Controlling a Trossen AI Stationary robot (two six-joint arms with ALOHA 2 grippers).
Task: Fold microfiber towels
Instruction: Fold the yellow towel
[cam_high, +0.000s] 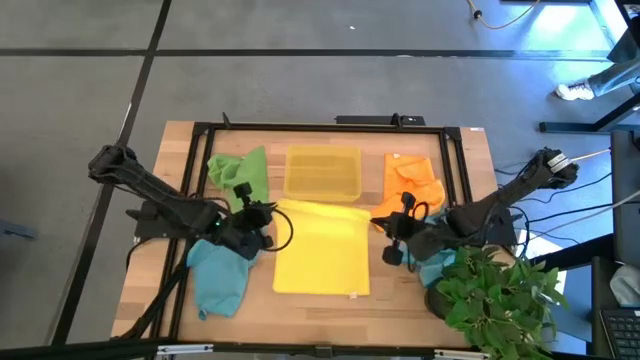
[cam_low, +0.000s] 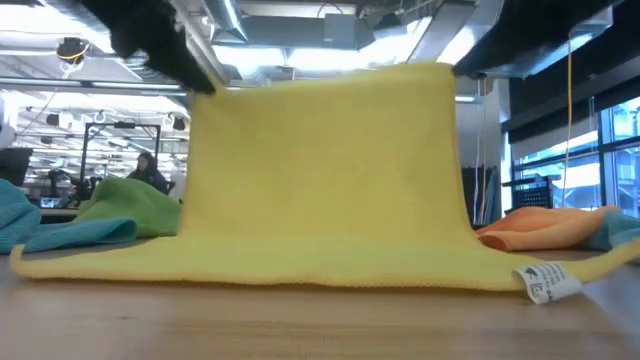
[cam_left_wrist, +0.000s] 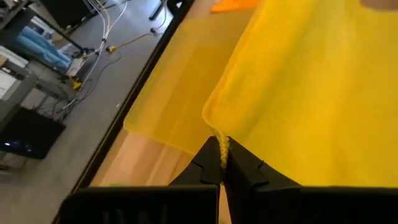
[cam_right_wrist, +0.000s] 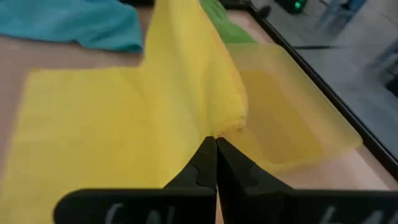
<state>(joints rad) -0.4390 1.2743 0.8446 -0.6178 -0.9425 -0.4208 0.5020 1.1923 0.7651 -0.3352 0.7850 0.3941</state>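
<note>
Claws (cam_left_wrist: 221, 163) pinching lifted yellow towel (cam_high: 322, 248) corners

Middle towel (cam_high: 322, 250) lies mid-counter (cam_high: 400, 305), its far edge lifted between the left pincer (cam_high: 262, 222) and right pincer (cam_high: 385, 232). Tray (cam_high: 322, 172) sits right behind it. One towel (cam_high: 238, 172) lies left of the tray, another (cam_high: 413, 180) right of it, a third (cam_high: 218, 278) near-left, and a plant (cam_high: 495, 295) near-right.
</note>
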